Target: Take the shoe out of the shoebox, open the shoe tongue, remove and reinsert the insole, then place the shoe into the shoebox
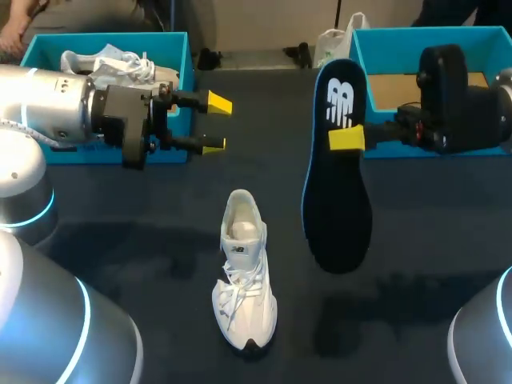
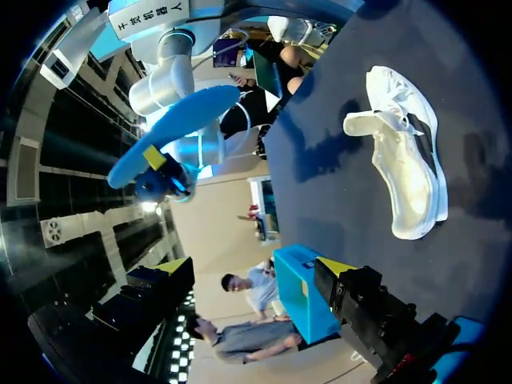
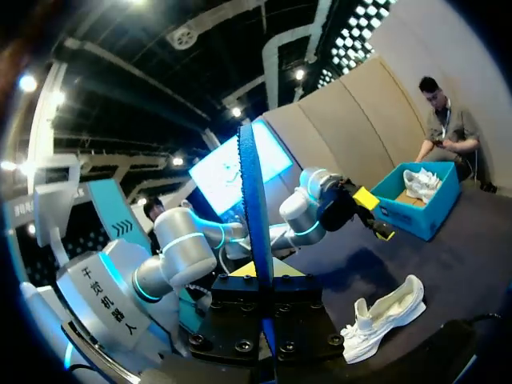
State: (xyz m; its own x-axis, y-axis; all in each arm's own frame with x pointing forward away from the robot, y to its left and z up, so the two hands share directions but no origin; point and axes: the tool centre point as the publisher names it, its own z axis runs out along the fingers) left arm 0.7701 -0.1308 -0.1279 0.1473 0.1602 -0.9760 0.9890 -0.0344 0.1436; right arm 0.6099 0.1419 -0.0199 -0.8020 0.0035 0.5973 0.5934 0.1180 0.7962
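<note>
- Shoe [image 1: 244, 276]: white, laces on, upright on its sole on the table [image 1: 120, 240], near the middle of the near edge. Toe points to the near edge, heel to the far edge. Nothing touches it.
- Insole [image 1: 336, 208]: out of the shoe and in the air, well above the table, right of the shoe and apart from it. Hangs roughly on end, dark face with a white logo toward the head camera, blue rim around it. Blue underside shows in the left wrist view.
- Right gripper [image 1: 346, 138]: comes in from the right edge and is clamped on the insole's upper part. One yellow tip lies flat on the dark face; the other is behind the insole. The right wrist view has the insole edge-on between the fingers.
- Left gripper [image 1: 214, 124]: fingers spread, nothing between them. It sits above the table in front of the left box, pointing right toward the insole, well apart from shoe and insole.
- Left box [image 1: 112, 38]: teal, at the far left corner, partly hidden behind the left arm. A second shoe [image 1: 120, 66], also white, lies inside.
- Right box [image 1: 432, 34]: teal, at the far right corner, behind the right arm. A patch of brown cardboard floor shows inside.
</note>
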